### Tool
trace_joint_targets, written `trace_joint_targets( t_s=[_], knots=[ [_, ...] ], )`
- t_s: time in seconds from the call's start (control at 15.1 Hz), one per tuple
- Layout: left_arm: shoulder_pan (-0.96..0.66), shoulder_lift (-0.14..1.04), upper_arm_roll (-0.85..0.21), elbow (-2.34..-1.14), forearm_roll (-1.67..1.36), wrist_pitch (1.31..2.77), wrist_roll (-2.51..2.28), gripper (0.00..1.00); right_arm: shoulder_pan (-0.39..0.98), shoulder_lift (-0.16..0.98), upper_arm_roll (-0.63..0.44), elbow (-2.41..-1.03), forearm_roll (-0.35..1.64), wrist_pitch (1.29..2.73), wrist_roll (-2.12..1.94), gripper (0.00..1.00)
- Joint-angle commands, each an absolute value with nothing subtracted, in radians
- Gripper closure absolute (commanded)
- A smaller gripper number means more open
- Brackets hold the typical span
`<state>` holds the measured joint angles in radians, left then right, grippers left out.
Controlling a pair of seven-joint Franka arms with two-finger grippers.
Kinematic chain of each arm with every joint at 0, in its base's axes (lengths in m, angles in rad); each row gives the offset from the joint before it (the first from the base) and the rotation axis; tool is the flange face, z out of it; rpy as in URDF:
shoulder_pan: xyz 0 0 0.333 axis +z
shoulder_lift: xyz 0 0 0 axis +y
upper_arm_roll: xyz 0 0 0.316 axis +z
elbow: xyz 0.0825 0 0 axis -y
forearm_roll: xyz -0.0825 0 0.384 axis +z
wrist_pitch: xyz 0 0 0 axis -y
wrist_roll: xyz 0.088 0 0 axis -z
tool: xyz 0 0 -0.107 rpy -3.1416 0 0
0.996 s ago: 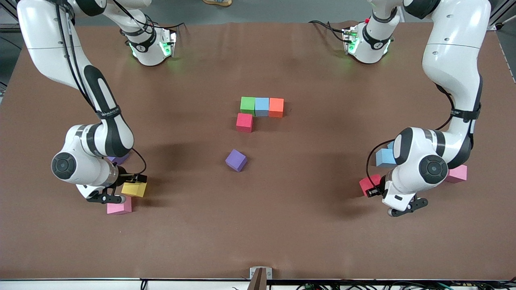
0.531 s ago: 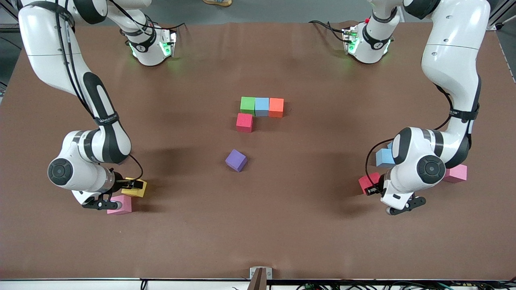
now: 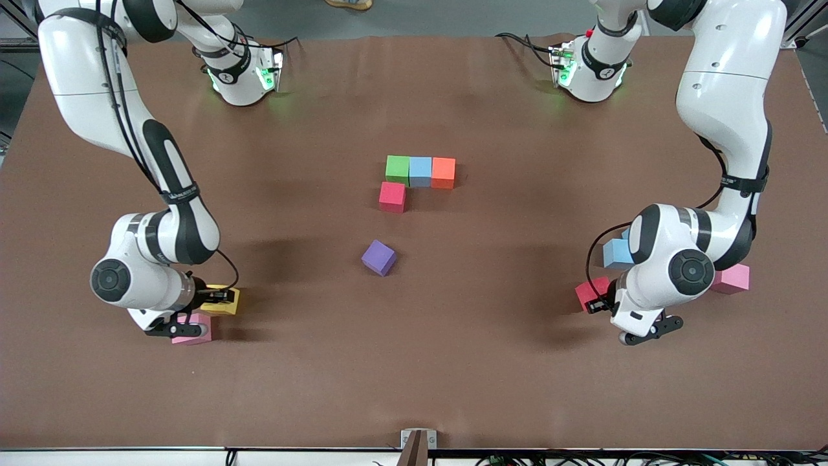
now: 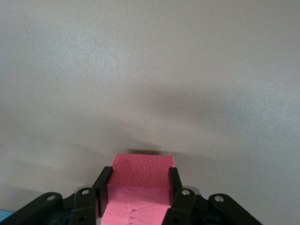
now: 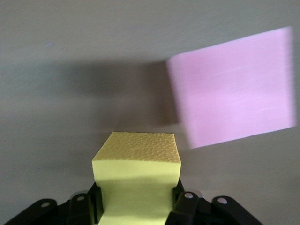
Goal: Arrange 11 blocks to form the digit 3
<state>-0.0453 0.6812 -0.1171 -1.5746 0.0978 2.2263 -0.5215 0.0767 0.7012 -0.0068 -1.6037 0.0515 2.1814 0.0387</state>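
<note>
A green block (image 3: pixel 397 168), a light blue block (image 3: pixel 420 171) and an orange block (image 3: pixel 444 172) form a touching row at mid-table. A red block (image 3: pixel 392 196) touches the green one on its nearer side. A purple block (image 3: pixel 379 257) lies loose and turned, nearer the camera. My right gripper (image 3: pixel 217 299) is shut on the yellow block (image 5: pixel 136 161), low over the table beside a pink block (image 3: pixel 192 330), which also shows in the right wrist view (image 5: pixel 232 86). My left gripper (image 3: pixel 599 301) is shut on a second red block (image 4: pixel 142 171), which also shows in the front view (image 3: pixel 590 292).
A light blue block (image 3: pixel 616 252) and a pink block (image 3: pixel 734 278) lie by the left arm's wrist, partly hidden by it. Both arm bases stand at the table edge farthest from the camera.
The right arm has shifted a little with the yellow block between its fingers. The left arm has barely moved.
</note>
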Motion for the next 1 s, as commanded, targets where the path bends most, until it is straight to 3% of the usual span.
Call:
trace_joint_targets(
  t_s=[0.0,0.47,0.93],
  knots=[
    [-0.041,0.643,-0.123,-1.589,0.118,2.198,-0.534,1.00,0.164,0.640,-0.006,-1.630,0.046,2.117,0.081,0.67],
    [-0.032,0.637,-0.123,-1.591,0.117,2.197,-0.537,1.00,0.440,0.509,-0.005,-1.847,0.106,2.178,0.329,0.67],
    [-0.021,0.635,-0.123,-1.600,0.117,2.183,-0.528,1.00,0.629,0.525,-0.003,-1.864,0.208,2.246,0.492,0.67]
  ],
)
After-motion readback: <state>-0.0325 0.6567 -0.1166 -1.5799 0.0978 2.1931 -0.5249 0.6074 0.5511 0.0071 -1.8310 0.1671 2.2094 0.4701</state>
